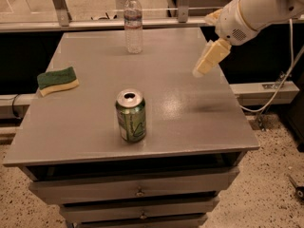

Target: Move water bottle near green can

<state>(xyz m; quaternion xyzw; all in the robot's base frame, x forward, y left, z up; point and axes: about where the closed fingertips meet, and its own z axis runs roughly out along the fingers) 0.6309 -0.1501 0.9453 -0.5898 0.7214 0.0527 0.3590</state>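
The water bottle [133, 23] stands upright at the far edge of the grey table [190, 127], clear with a white cap and a label band. The green can [130, 116] stands upright near the table's front, left of centre, its silver top open. The bottle and the can stand well apart. My gripper [209, 59] hangs from the white arm above the table's right side, to the right of the bottle and beyond the can, touching neither. It holds nothing that I can see.
A green-and-yellow sponge [58, 80] lies near the table's left edge. Drawers [137, 190] sit under the tabletop. A white cable [280, 89] hangs to the right of the table. A rail runs behind the table's far edge.
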